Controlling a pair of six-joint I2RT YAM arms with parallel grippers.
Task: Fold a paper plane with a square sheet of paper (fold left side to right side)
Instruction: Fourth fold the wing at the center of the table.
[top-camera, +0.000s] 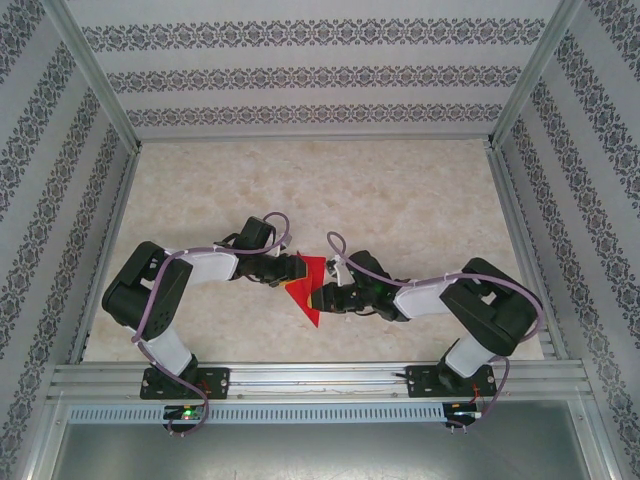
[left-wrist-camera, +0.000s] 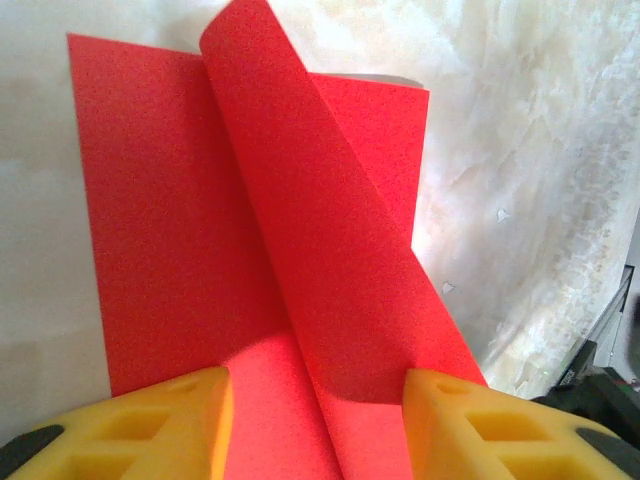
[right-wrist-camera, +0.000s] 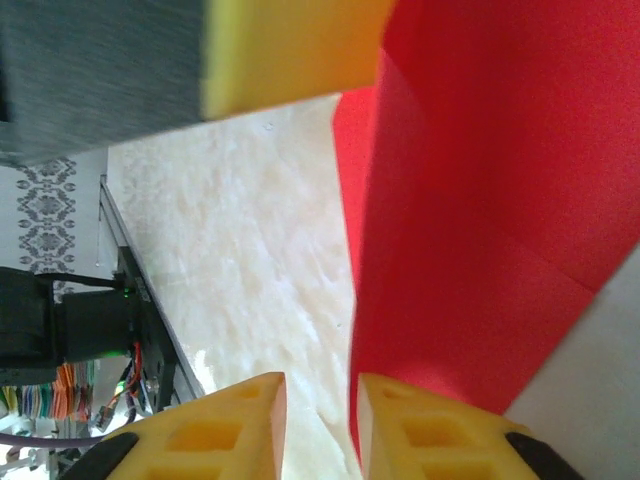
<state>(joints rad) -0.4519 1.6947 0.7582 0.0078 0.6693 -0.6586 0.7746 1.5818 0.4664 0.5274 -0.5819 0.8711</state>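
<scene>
On the table (top-camera: 400, 200), close to its near edge and about midway along it, lay the red sheet (top-camera: 305, 287), partly folded. The left hand (top-camera: 292, 268) reached it from the table's left side and the right hand (top-camera: 323, 298) from its right side. Both met over the sheet, low to the table top.

From the left wrist, most of the sheet lay flat on the table, with one flap lifted off it and curling over in a soft roll rather than a crease. The flap ran down between the left hand's yellow fingers (left-wrist-camera: 170, 425), which stood well apart, one on either side of it. The jaws were wide and clamped nothing. Whether the fingertips pressed the flat part onto the table could not be told.

From the right wrist, the right hand's fingers (right-wrist-camera: 430, 430) stood only a narrow way apart, with bare table showing through the gap. The raised edge of the sheet hung just beside the inner face of one finger, seeming to touch it, but it was not pinched between the two. A yellow finger of the left hand showed above the table at the top of that view, next to the sheet.
</scene>
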